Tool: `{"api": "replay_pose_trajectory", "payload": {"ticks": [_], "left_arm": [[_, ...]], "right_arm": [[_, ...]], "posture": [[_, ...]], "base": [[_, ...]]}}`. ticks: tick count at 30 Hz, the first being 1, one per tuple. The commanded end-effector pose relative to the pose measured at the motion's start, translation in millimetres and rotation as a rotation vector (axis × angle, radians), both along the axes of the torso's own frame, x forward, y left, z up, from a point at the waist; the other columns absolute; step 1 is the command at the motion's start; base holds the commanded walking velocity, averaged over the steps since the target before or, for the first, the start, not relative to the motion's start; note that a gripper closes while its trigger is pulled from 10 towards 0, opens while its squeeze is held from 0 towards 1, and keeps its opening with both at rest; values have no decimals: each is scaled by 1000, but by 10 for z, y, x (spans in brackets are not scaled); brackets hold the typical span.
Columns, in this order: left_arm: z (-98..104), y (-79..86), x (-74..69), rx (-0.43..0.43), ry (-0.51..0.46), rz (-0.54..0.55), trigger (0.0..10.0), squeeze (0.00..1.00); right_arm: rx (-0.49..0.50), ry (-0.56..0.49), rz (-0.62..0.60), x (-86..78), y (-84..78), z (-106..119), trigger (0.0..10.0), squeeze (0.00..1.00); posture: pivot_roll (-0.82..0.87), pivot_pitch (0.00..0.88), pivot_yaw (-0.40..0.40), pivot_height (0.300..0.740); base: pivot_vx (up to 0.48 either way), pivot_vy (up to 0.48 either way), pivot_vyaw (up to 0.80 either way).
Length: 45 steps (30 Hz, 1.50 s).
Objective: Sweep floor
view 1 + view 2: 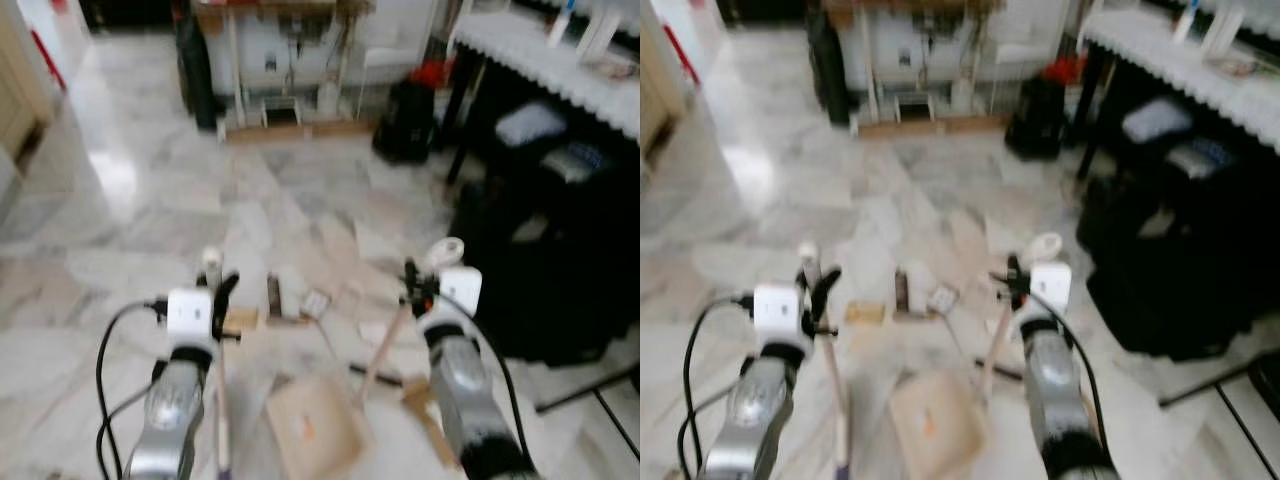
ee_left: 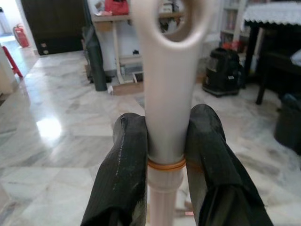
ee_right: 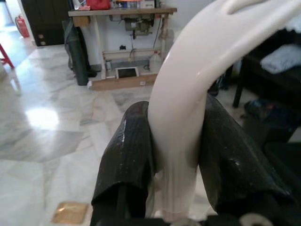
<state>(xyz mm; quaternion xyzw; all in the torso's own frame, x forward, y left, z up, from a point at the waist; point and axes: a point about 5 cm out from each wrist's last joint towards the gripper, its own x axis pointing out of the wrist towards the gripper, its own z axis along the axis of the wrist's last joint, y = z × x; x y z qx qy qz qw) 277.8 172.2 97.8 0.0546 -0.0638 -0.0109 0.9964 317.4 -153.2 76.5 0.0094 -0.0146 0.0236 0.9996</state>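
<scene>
Two silver arms reach forward over a marble floor (image 1: 120, 230) in the head views, both blurred. Left gripper (image 1: 214, 285) holds the top of a pale broom handle (image 1: 221, 400) that runs down toward the near floor; right gripper (image 1: 415, 283) holds the white curved dustpan handle (image 1: 443, 252), whose wooden shaft slants down and left to a tan dustpan (image 1: 315, 425) lying near, between the arms. The pan's contents cannot be made out. Small scraps of litter (image 1: 300, 300) lie on the floor just beyond the grippers. Far centre: a workbench (image 1: 280, 60) against the wall, a black vacuum cleaner to its right. Right side: a dark table with a white lace cloth (image 1: 560, 60) and a large black bin-like shape (image 1: 545, 280) beneath it; contents unreadable. Left wrist view: both black fingers (image 2: 127, 160) pinch the cream broom handle (image 2: 167, 94) just below its hanging loop, above an orange band. Right wrist view: fingers (image 3: 129, 160) pressed on either side of the white curved dustpan handle (image 3: 188, 94), gripping it firmly; a small gold scrap (image 3: 70, 212) lies on the floor below.
</scene>
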Motion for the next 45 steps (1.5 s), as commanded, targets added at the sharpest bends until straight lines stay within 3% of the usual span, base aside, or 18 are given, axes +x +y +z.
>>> {"api": "replay_pose_trajectory", "payload": {"ticks": [1,14,38,45], "left_arm": [[89,27,10,9,-47,1,10000,0],[85,4,8,6,-46,-11,10000,0],[74,4,-2,5,-39,-12,10000,0],[66,36,-6,9,-30,-13,10000,0]], "right_arm": [[26,-57,24,56,104,126,10000,0],[25,-59,-24,47,37,121,10000,0],[-45,-35,-212,-18,-251,33,10000,0],[-113,-31,-308,-78,-381,-23,10000,0]], "posture": [[100,0,-34,740],[97,0,-32,740],[94,5,-33,740],[94,13,-26,740]], "base": [[356,0,0],[340,0,0],[0,0,0],[0,0,0]]}}
